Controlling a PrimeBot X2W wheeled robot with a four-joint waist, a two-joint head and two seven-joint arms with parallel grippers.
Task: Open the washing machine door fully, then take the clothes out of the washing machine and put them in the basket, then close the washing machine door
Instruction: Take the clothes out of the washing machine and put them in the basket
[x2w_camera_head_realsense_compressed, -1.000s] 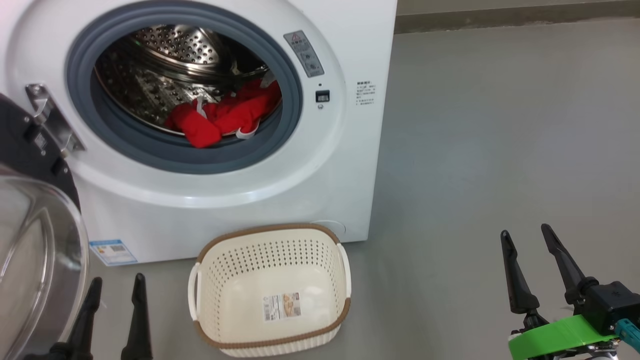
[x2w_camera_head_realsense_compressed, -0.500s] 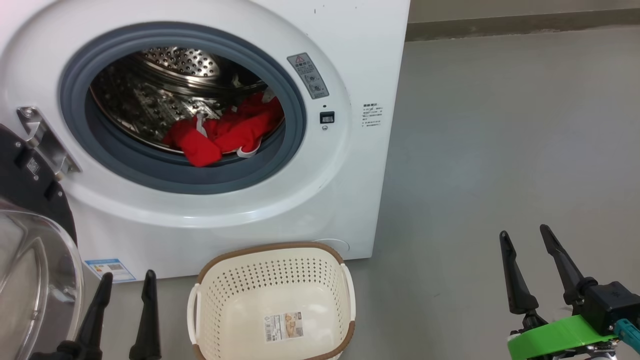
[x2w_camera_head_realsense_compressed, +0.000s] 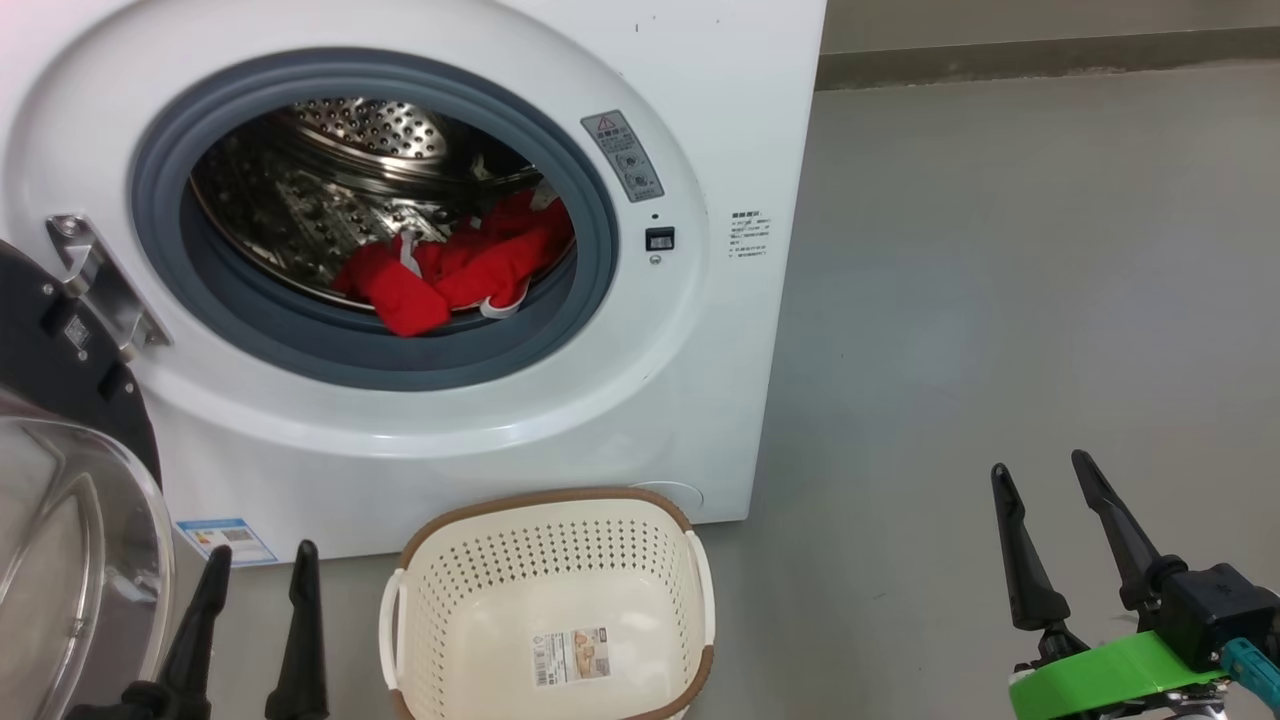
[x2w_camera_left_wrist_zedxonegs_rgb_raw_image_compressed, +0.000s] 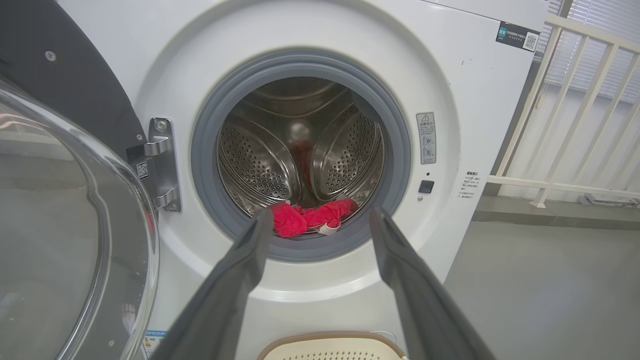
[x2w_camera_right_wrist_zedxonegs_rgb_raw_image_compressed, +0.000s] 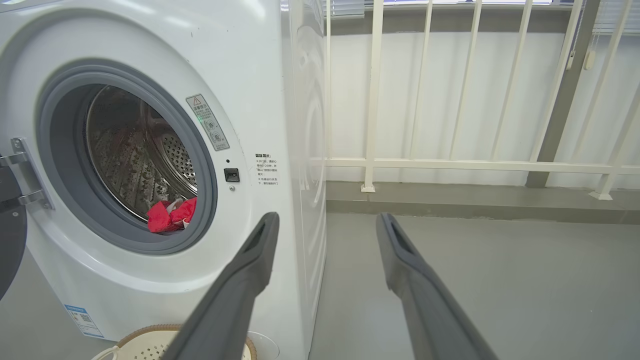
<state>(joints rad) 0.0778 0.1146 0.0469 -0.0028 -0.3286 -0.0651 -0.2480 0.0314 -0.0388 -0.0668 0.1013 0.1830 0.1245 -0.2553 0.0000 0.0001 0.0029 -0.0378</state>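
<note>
Red clothes (x2w_camera_head_realsense_compressed: 450, 270) with white trim are bunched at the drum (x2w_camera_head_realsense_compressed: 340, 190) lip inside the white washing machine (x2w_camera_head_realsense_compressed: 620, 400); the washing machine door (x2w_camera_head_realsense_compressed: 70, 520) is swung open. The cream basket (x2w_camera_head_realsense_compressed: 545, 497) is set on the floor (x2w_camera_head_realsense_compressed: 1000, 300) below. The left hand (x2w_camera_head_realsense_compressed: 263, 550) and right hand (x2w_camera_head_realsense_compressed: 1040, 465) are spread wide.

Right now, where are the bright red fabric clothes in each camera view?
Head view: the bright red fabric clothes lie left of centre, in the upper half.
Left wrist view: the clothes lie just below centre.
Right wrist view: the clothes lie in the left part, just below mid-height.
Shared landmark: the grey rectangular warning label, up and right of them in every view.
</note>
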